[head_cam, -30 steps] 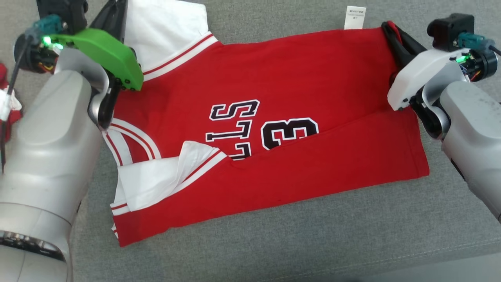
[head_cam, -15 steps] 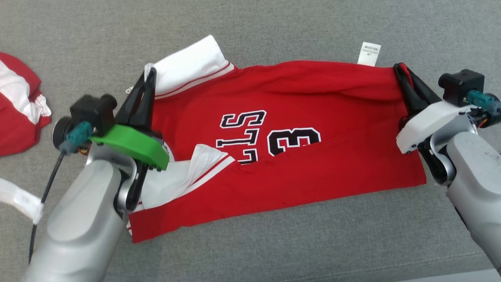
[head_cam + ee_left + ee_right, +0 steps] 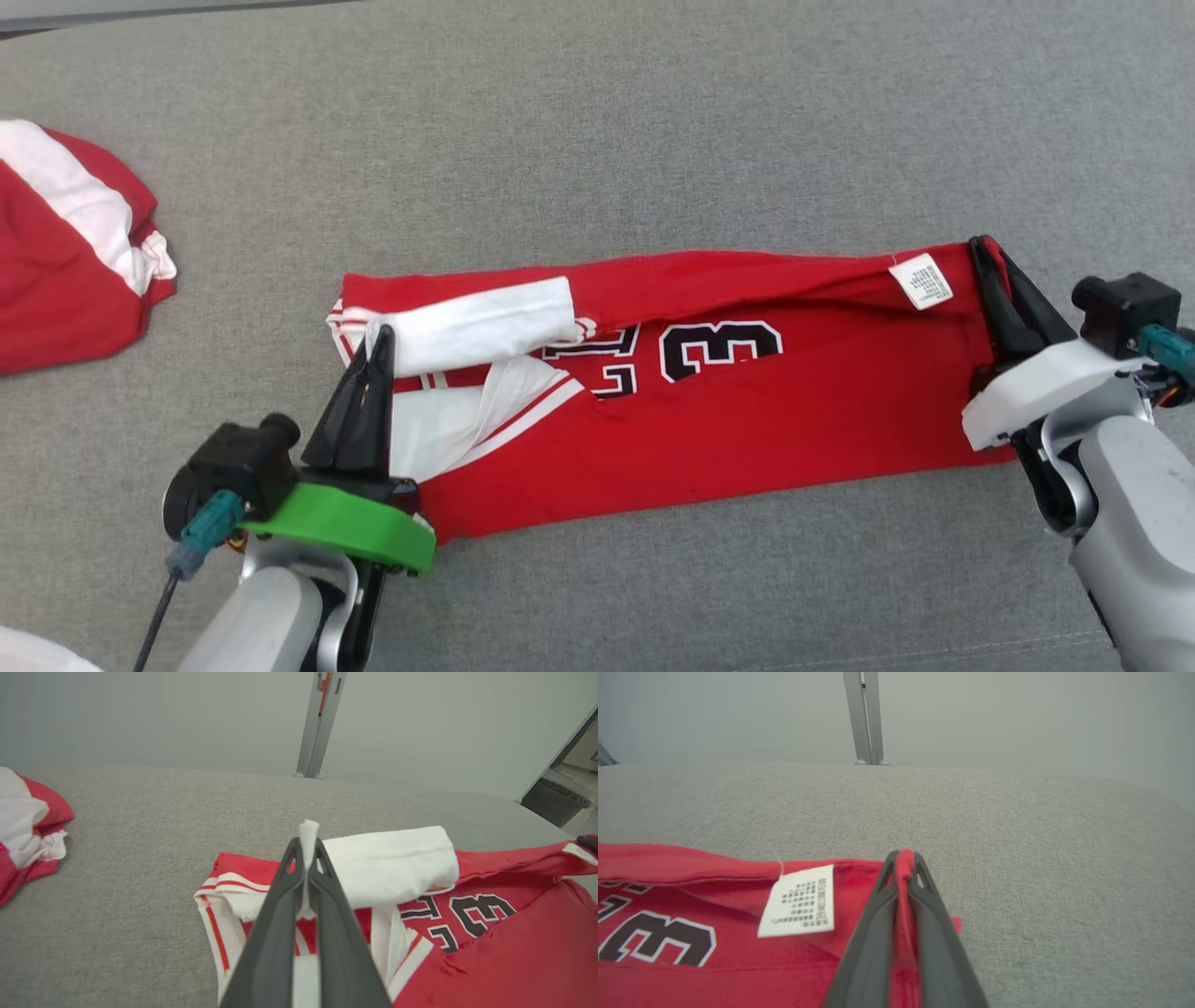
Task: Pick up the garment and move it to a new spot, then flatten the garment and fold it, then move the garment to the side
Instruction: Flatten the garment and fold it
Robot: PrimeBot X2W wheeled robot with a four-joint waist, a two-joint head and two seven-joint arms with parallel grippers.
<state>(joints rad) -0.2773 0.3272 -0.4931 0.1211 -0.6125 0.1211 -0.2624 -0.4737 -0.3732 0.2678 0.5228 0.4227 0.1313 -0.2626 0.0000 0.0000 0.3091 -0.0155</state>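
- Across the middle of the grey, coarsely woven table (image 3: pixel 597 140), the garment (image 3: pixel 747 420) lies as a long, narrow red band. Its smooth knit is doubled over lengthwise, so a soft fold ridge runs along the far edge.
- Black block characters outlined in white sit near the band's middle, partly covered by the fold; a "3" reads clearly.
- At the band's left end, a white sleeve (image 3: pixel 485 322) with red-striped trim lies rolled into a soft tube over the red cloth, with more white cloth crumpled beneath it.
- The left tool (image 3: pixel 378 338), on a glossy green housing (image 3: pixel 341 527), is clamped on white fabric of the garment. In the left wrist view, a strip of white cloth pokes out past its long, dark, tapering fingers (image 3: pixel 275 914).
- The right tool (image 3: pixel 982 247), on a matt white housing (image 3: pixel 1046 387), pinches the red edge at the far right corner. The right wrist view shows red cloth squeezed between its fingers (image 3: pixel 873 924).
- A small, white, rectangular care label (image 3: pixel 920 281) with fine dark print lies flat just beside the right tool.
- A second red-and-white garment (image 3: pixel 65 271) sits bunched in a rumpled heap at the table's left edge, well apart.
- Behind the table, a slim grey metal post (image 3: pixel 322 723) rises against a plain pale wall.
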